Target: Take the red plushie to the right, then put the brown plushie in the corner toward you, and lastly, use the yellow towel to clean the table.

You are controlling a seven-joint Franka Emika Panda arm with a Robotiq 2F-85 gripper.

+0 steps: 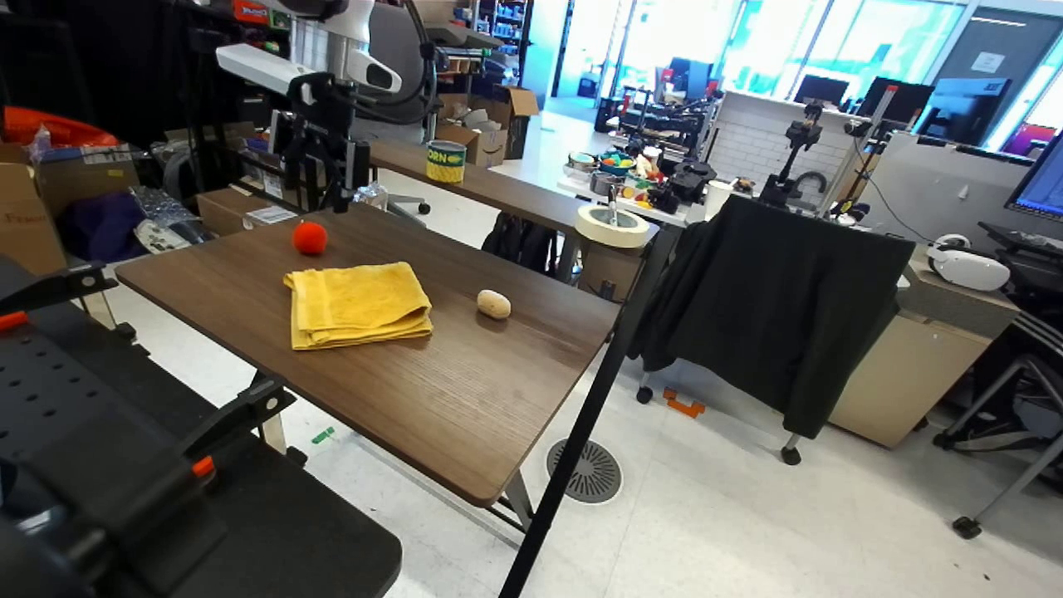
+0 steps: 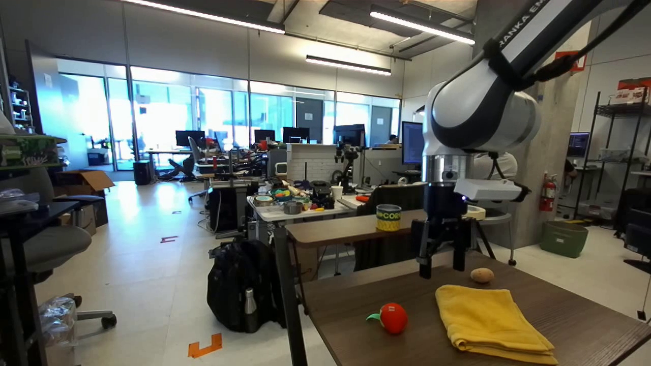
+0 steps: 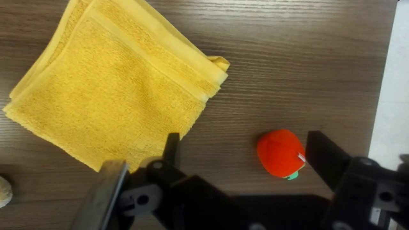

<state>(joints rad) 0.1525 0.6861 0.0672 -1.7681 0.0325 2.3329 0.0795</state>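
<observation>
Table (image 1: 448,399) bears folded towel (image 1: 357,303); backpack (image 2: 234,290) stands on floor (image 2: 147,264).

In an exterior view, the arm (image 2: 483,109) slopes from the upper right; below, the wrist (image 2: 447,169) is vertical, and the fingers (image 3: 326,159) point down, wide apart.

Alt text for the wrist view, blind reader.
An open, empty gripper hangs over a brown wood-grain table; a red plushie lies below, seen between its jaws, toward the right. A folded yellow towel lies upper left; a brown plushie is cut off at the left edge.
</observation>
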